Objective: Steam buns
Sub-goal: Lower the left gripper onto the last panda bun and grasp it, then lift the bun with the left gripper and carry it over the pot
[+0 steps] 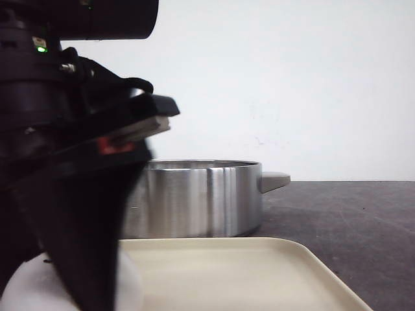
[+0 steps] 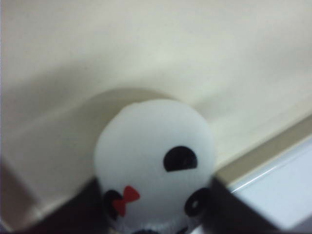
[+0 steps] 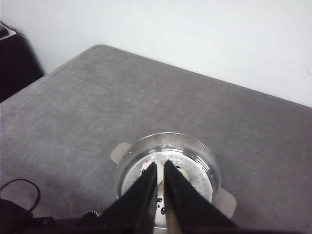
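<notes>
Buns: one panda-faced bun (image 2: 155, 161) sits at the near left of the cream tray (image 1: 259, 272), and my left pincer (image 2: 155, 226) is down around it. In the left wrist view a dark finger (image 2: 83, 209) stands close on each side of the bun, apparently touching; I cannot tell whether they are already squeezing it. Judged step: picking this bun off the tray for transfer to the steel pot (image 1: 194, 197), which stands on the dark worktop (image 1: 350, 220) just beyond the tray's far edge. Next move calls for a gentle, firm close, then a lift clear of the tray rim and a carry forward over the pot wall. Further right, my right pincer (image 3: 161, 192) hangs above the pot with its fingers nearly together, holding nothing. Below it, buns (image 3: 181, 171) already lie on the perforated insert (image 3: 192, 173); count unclear.
</notes>
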Tool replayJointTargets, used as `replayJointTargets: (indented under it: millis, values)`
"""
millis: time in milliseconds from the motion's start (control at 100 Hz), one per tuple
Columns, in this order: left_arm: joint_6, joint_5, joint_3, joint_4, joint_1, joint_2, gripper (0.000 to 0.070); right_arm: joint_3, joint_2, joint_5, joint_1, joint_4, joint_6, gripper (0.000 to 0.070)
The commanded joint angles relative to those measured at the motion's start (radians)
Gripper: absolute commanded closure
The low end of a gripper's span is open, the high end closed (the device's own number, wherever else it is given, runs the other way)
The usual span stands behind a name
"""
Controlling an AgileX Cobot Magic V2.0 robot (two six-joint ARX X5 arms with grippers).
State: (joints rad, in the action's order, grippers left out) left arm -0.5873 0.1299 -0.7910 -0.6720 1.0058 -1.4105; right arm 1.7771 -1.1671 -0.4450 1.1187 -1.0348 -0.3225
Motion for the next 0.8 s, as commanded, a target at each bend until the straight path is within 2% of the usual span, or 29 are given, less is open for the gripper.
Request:
replayJointTargets:
  millis: [0, 250, 320, 490, 790]
  values:
    - [0.014, -0.006, -0.005, 0.013, 0.011, 0.0, 0.0697, 0.016, -0.007, -0.001, 0.013, 0.001, -0.015, 0.0684]
    - [0.035, 0.021, -0.113, -0.019, 0.018, 0.147, 0.0697, 0.016, -0.007, 0.0, 0.013, -0.006, -0.016, 0.0684]
    - [0.098, 0.014, -0.173, -0.019, 0.018, 0.194, 0.0697, 0.016, -0.007, 0.0, 0.013, -0.005, -0.016, 0.0684]
    - [0.247, -0.113, -0.335, -0.048, -0.013, 0.215, 0.0698, 0.016, -0.007, -0.001, 0.013, 0.01, -0.012, 0.0684]
    - [0.39, -0.122, -0.492, -0.093, -0.204, 0.043, 0.0698, 0.016, -0.007, 0.0, 0.013, 0.014, -0.01, 0.0684]
